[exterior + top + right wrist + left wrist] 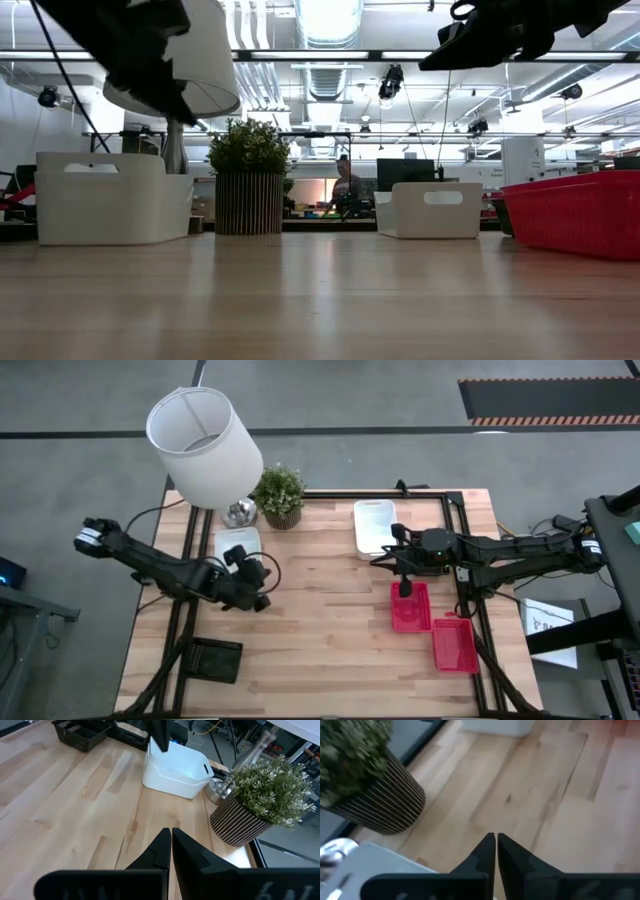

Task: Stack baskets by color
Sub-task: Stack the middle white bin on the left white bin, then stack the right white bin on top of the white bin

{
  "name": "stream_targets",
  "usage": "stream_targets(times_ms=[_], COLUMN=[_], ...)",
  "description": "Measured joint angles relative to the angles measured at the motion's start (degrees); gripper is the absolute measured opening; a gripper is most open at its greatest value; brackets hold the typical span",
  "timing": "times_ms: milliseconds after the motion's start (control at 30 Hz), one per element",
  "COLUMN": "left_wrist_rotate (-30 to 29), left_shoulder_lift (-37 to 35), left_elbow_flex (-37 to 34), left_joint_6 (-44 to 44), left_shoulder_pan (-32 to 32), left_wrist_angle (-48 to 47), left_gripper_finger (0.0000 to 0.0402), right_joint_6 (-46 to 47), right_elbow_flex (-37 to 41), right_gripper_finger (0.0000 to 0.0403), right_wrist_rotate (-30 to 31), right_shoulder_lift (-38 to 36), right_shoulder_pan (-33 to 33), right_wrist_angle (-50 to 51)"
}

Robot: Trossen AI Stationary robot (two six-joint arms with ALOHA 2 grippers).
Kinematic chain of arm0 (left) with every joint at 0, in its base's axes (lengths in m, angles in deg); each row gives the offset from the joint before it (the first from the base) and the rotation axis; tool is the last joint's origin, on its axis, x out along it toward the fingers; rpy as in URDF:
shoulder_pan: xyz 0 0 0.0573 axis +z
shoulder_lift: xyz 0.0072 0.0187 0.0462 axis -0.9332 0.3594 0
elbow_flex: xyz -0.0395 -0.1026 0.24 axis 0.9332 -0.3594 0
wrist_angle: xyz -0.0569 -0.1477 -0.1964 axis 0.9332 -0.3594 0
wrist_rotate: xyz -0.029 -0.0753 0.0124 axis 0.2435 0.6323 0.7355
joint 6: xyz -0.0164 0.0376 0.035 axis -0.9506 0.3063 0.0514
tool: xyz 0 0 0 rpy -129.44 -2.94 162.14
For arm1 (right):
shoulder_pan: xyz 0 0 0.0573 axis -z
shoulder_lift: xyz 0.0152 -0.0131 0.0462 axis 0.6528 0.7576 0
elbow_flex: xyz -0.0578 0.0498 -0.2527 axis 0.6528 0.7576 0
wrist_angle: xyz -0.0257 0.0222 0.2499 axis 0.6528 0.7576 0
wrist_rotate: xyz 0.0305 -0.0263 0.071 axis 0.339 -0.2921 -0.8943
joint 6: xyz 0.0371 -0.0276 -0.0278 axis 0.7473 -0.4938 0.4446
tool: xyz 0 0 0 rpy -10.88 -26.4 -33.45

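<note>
The pale wooden surface (320, 630) carries two white baskets (373, 527) at the back, two red baskets (410, 607) to the right, a black basket (216, 659) front left, plus a potted plant (280, 495) beside a lamp (205, 445)

Two dark jointed arms, seemingly black-cabled, tapered fingers (162, 847).
</note>
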Motion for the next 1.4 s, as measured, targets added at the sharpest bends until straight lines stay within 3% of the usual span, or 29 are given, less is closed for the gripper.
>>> stream_targets(times_ms=[233, 500, 600, 767, 1033, 1167, 1400], left_wrist_rotate=[7.6, 10.7, 11.9, 10.2, 10.1, 10.4, 10.4], left_shoulder_lift=[3.5, 2.8, 1.1, -1.7, -1.0, 0.9, 5.2], left_elbow_flex=[-2.7, -0.7, -0.5, -0.5, -2.2, -2.4, -2.4], left_joint_6=[-1.1, -5.2, -5.0, -0.5, 14.8, 20.6, 37.5], left_shoulder_pan=[0.2, 0.2, 0.2, 0.2, 0.1, 0.0, 0.0], left_wrist_angle=[-2.6, -14.4, -14.5, -6.1, 22.1, 30.7, 45.7], left_gripper_finger=[0.0001, 0.0001, 0.0001, 0.0001, 0.0001, 0.0001, 0.0001], right_joint_6=[4.9, 7.9, 8.6, 11.1, 21.3, 27.5, 36.5], right_elbow_flex=[0.0, 0.0, 0.0, 0.0, 0.0, 0.0, -3.8], right_gripper_finger=[0.0009, 0.0009, 0.0009, 0.0009, 0.0009, 0.0009, 0.0009], right_wrist_rotate=[0.0, -0.5, -0.5, -0.5, -0.4, 0.3, 4.5], right_shoulder_lift=[0.2, 0.4, 0.4, 0.5, 1.7, 2.2, 4.7], right_shoulder_pan=[0.0, 0.0, 0.0, 0.0, 0.0, 0.0, 2.8], right_wrist_angle=[1.1, 2.5, 3.1, 3.1, 3.7, 6.1, 19.2])
